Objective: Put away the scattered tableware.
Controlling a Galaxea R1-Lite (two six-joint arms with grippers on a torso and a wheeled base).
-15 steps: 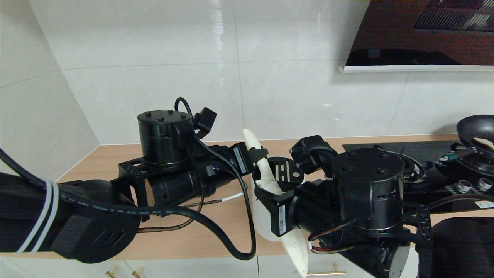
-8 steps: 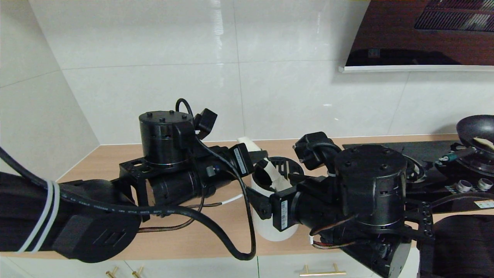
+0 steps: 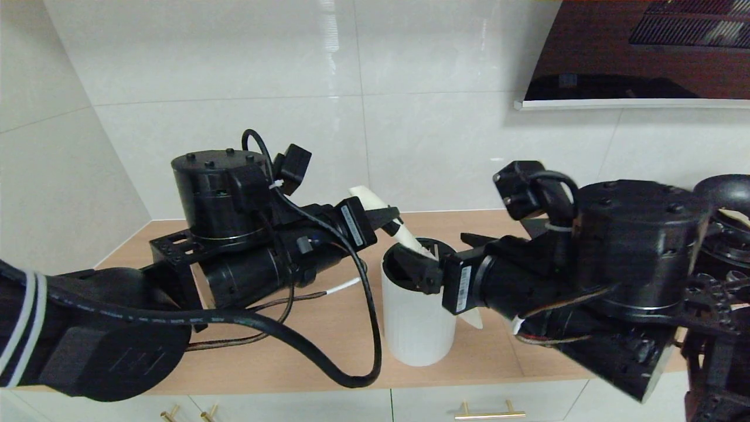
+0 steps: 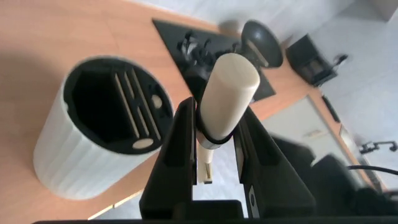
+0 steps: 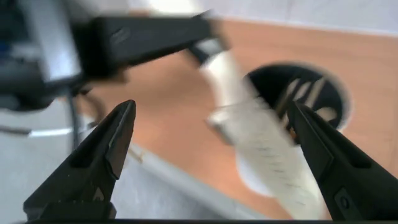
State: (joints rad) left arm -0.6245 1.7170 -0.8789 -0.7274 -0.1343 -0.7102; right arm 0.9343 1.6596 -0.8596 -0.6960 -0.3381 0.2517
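A white knife (image 3: 375, 206) with a thick white handle (image 4: 227, 87) is clamped at the handle by my left gripper (image 3: 389, 220), which is shut on it. Its pale blade slants down over the rim of the white ribbed utensil holder (image 3: 417, 319), and the tip shows past the holder's right side (image 3: 472, 317). My right gripper (image 3: 446, 253) stands open at the holder's right rim, its fingers on either side of the blade (image 5: 249, 134) without touching it. The holder's dark slotted opening (image 4: 118, 102) lies just beside the held handle.
The holder stands on a wooden counter (image 3: 328, 334) near its front edge. A black hob with a dark pan (image 3: 723, 196) lies at the right, under a range hood (image 3: 633, 58). A tiled wall closes the back. Cabinet handles (image 3: 491, 413) show below the counter.
My right gripper has let go of the knife, opened and moved up a little. The left gripper has lifted up a little with the knife.
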